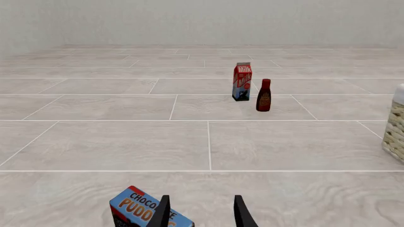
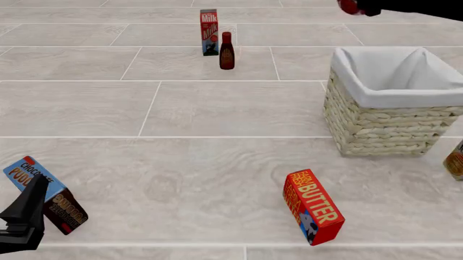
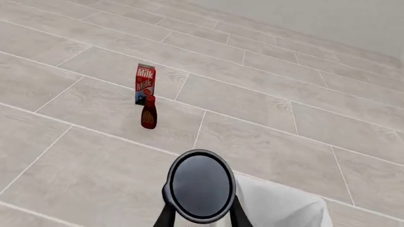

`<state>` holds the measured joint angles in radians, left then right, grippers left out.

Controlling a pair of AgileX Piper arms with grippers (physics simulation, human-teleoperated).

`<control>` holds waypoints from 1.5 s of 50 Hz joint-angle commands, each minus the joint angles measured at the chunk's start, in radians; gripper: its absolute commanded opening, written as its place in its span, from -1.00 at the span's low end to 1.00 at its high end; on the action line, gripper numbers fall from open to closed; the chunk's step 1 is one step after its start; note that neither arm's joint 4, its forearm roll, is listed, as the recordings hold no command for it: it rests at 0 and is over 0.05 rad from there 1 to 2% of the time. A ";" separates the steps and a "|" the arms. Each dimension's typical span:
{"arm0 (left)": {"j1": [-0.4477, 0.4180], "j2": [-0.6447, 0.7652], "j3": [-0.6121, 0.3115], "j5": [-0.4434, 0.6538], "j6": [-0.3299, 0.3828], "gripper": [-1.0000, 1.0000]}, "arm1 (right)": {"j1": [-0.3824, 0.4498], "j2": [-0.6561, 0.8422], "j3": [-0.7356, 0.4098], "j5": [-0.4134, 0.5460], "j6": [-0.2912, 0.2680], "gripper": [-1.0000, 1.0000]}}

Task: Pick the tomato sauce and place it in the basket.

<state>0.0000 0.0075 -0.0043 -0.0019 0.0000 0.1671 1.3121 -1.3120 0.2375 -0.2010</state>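
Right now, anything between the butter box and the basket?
No. In the front view only bare tiled floor separates the butter box from the basket; the right gripper holds the tomato sauce above it.

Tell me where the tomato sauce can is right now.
The tomato sauce is held in the right gripper, up in the air over the far side of the basket; the front view shows only its red edge at the top right.

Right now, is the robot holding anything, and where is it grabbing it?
Yes. The right gripper holds the tomato sauce by its sides, above the basket. The left gripper holds nothing.
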 commanded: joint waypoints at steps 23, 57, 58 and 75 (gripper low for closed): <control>0.000 0.000 0.000 0.000 0.000 1.00 | -0.132 -0.072 0.053 0.019 0.006 -1.00; 0.000 0.000 0.000 0.000 0.000 1.00 | -0.237 -0.047 0.114 -0.010 0.006 -1.00; 0.000 0.000 0.000 0.000 0.000 1.00 | -0.239 -0.042 0.120 -0.016 0.004 -1.00; 0.000 0.000 0.000 0.000 0.000 1.00 | -0.255 -0.011 0.136 -0.044 0.014 -1.00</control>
<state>0.0000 0.0075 -0.0043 -0.0019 0.0000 -0.0776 1.2865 -1.1862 0.2128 -0.2118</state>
